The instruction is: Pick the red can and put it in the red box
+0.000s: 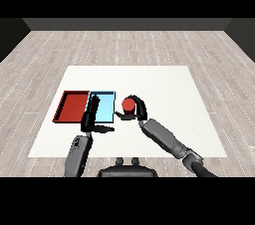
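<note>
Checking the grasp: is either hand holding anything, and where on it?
The right hand curls round the side of the red can. The left hand holds nothing, its fingers straight.

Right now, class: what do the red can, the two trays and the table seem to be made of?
Red can: flat matt red, no shine; metal or plastic, can't tell.
Red tray and light blue tray: plain even colour with thin raised rims, probably plastic.
Table: smooth, uniform matt white, perhaps laminate.

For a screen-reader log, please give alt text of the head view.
The right hand curls round a red can on the white table, just right of the light blue tray. The red tray lies left of it; the left hand hovers over the blue tray's near edge.
</note>
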Controlling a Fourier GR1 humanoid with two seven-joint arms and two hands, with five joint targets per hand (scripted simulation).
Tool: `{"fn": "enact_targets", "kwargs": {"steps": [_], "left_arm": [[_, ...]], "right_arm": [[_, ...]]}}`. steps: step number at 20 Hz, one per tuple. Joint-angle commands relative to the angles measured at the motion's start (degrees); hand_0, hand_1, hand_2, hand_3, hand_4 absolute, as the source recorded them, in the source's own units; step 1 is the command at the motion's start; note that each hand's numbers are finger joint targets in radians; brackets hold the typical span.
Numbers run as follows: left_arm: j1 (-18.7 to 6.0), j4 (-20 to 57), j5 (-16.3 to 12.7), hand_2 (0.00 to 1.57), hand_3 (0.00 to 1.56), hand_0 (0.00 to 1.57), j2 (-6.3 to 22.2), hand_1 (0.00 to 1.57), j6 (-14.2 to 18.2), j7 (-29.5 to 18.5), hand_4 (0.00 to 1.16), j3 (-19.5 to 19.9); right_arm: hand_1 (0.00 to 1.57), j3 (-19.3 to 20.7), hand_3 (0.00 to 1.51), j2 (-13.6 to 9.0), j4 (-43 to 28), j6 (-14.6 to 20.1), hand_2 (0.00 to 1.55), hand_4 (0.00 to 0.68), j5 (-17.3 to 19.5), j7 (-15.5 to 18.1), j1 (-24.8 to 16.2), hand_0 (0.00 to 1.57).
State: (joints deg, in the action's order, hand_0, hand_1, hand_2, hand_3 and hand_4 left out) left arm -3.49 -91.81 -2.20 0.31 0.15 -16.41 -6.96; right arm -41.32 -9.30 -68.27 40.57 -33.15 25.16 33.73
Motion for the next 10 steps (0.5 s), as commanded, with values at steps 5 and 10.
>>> {"fn": "enact_targets", "kwargs": {"steps": [5, 10], "left_arm": [[-0.19, 3.92, -0.56, 0.00, 0.00, 0.00, 0.06, 0.00, 1.53, -0.26, 0.00, -2.82], [-3.78, 6.59, -3.06, 0.00, 0.00, 0.00, -0.30, 0.00, 7.64, 0.48, 0.00, -10.83]], "right_arm": [[1.45, 6.52, 1.38, 1.30, -3.88, -4.90, 1.43, 0.653, 7.67, -1.36, -5.98, 1.45], [1.46, 9.08, 1.39, 1.05, -7.81, -4.69, 1.43, 0.646, 9.65, -9.42, -2.46, 1.46]]}}
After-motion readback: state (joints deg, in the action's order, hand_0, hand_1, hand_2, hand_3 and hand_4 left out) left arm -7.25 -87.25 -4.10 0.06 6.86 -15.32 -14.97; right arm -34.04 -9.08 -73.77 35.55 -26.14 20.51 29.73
